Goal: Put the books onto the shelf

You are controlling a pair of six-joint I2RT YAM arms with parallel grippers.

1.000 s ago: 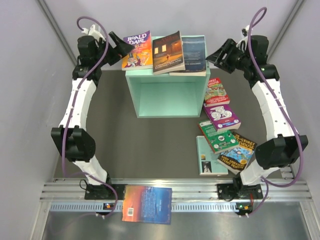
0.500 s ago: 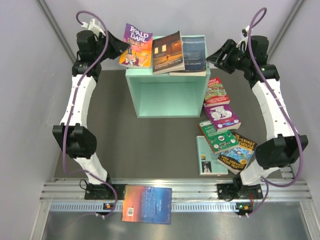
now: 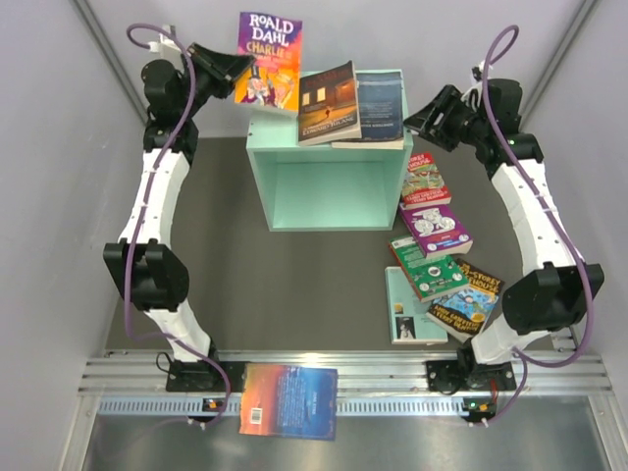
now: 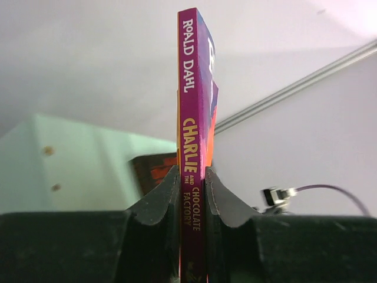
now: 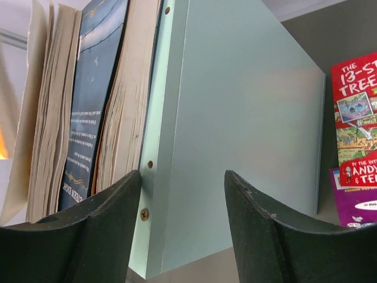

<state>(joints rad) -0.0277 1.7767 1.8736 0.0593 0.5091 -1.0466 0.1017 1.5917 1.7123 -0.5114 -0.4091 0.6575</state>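
Left pincer [image 4: 191,172] clamped on the spine of the purple book [image 3: 270,61], held upright and raised by the top left corner of the shelf [image 3: 324,149]. Right pincer [image 5: 182,175] stands apart, empty, beside the shelf's right wall. Two books [image 3: 329,101] lie on the shelf top; other books [image 3: 437,250] lie on the bench [image 3: 294,285].

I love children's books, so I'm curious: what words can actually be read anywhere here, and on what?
"ROALD DAHL" and "CHARLIE AND THE CHOCOLATE FACTORY": spine of the purple book, clamped in the left hand.
"13-ST" and "TREE", both cut off by the picture's edge: red book beside the shelf.
Most other print: too small or blurred to read.
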